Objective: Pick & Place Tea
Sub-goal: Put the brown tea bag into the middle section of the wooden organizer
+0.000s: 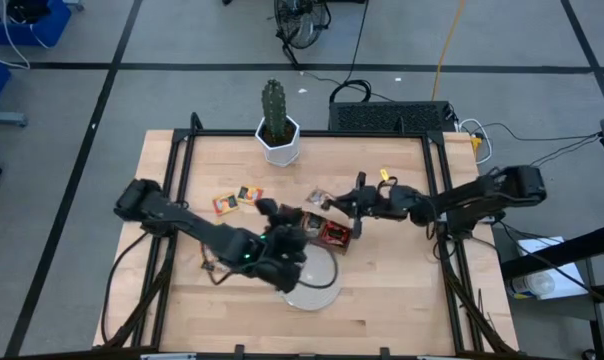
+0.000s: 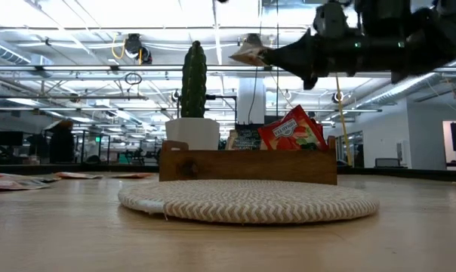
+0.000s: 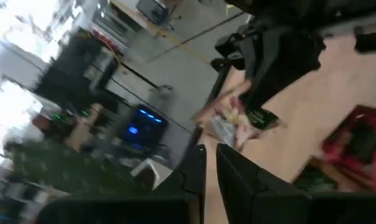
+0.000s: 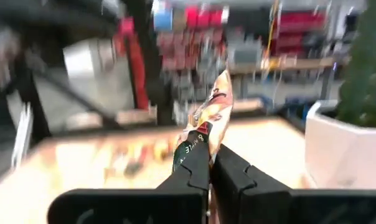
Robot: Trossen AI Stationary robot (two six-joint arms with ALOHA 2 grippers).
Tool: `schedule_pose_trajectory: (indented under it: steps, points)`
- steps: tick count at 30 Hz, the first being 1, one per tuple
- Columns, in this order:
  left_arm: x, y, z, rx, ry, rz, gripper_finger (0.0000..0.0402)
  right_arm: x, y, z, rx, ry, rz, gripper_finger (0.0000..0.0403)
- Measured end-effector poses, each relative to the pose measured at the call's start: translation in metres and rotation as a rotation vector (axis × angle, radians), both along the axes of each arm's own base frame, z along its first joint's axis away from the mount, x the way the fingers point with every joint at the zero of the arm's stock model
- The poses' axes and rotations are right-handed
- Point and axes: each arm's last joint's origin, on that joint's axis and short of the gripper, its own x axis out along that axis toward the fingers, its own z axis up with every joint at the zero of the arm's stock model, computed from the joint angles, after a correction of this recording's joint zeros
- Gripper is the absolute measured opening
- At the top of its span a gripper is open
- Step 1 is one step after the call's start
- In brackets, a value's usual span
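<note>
From above, the right hand (image 1: 327,200) is seen over the middle of the counter (image 1: 402,290), closed on a pale tea sachet (image 1: 317,197) just beside the wooden tray (image 1: 334,234); at least three more sachets (image 1: 236,198) lie on the counter left of the tray, and the left hand (image 1: 270,212) is held near the tray above the woven disc (image 1: 317,293). At counter level, the held sachet (image 2: 251,53) is shown raised well above the tray (image 2: 247,165), in which a red sachet (image 2: 292,130) stands, behind the disc (image 2: 247,200). In the left wrist view, the left fingers (image 3: 194,171) are nearly together with nothing between them. In the right wrist view, the sachet (image 4: 210,118) is pinched upright between the fingertips (image 4: 194,165), beside the potted cactus (image 4: 356,93).
</note>
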Motion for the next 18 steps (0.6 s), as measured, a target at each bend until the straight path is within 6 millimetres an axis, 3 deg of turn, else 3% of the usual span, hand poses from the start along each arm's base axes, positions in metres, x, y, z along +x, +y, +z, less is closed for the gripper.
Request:
schedule_pose_trajectory:
  steps: [5,10,15,18]
  points:
    - [-0.022,-0.005,-0.005,-0.076,-0.042,0.061,0.0024,0.012,0.022,0.037,-0.121,0.355,0.023,0.0000]
    - [-0.035,-0.005,-0.041,0.012,-0.085,0.123,0.0006,0.024,0.043,0.091,-0.260,0.708,0.004,0.0000]
    - [-0.054,0.002,-0.074,0.046,-0.199,0.174,0.0013,0.045,0.044,0.141,-0.304,0.939,0.025,0.0000]
    - [-0.062,0.005,-0.086,0.026,-0.302,0.198,0.0029,0.065,0.040,0.160,-0.281,1.023,0.063,0.0000]
